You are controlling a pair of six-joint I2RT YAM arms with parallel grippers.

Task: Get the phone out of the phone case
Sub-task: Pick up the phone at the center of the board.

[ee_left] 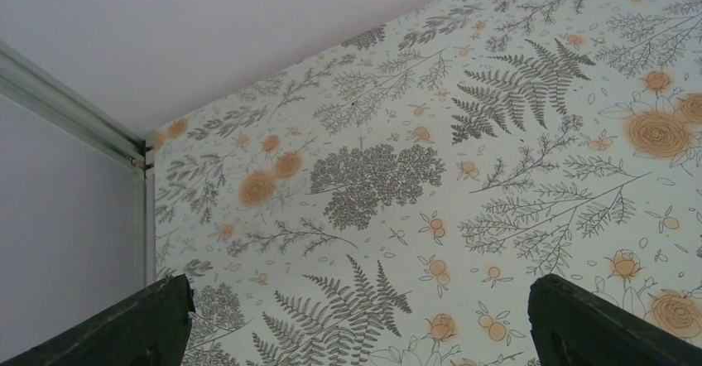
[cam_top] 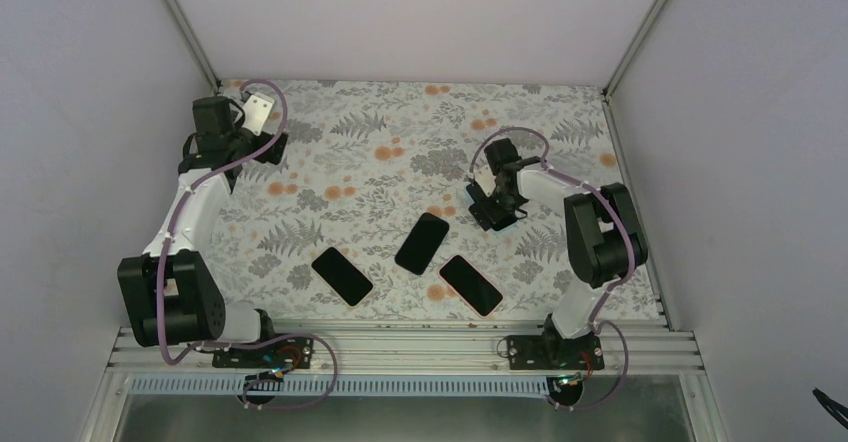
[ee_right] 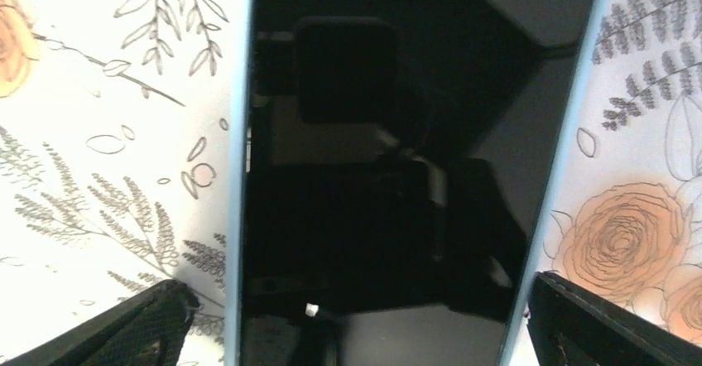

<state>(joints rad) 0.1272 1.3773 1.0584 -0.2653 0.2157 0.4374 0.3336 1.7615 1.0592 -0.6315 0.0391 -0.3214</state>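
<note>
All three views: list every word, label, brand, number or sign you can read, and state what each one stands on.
No readable text in any view.
Cased phone, right wrist view: dark screen showing reflections only, plain light blue rim.
Three black phones, top view: blank faces.
Floral tablecloth: printed ferns and flowers, no lettering.

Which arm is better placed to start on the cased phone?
Right. The right tool, open, hangs directly over the phone in its light-blue case, straddling its width. The left tool, also open, faces bare tablecloth near the far left corner.
</note>
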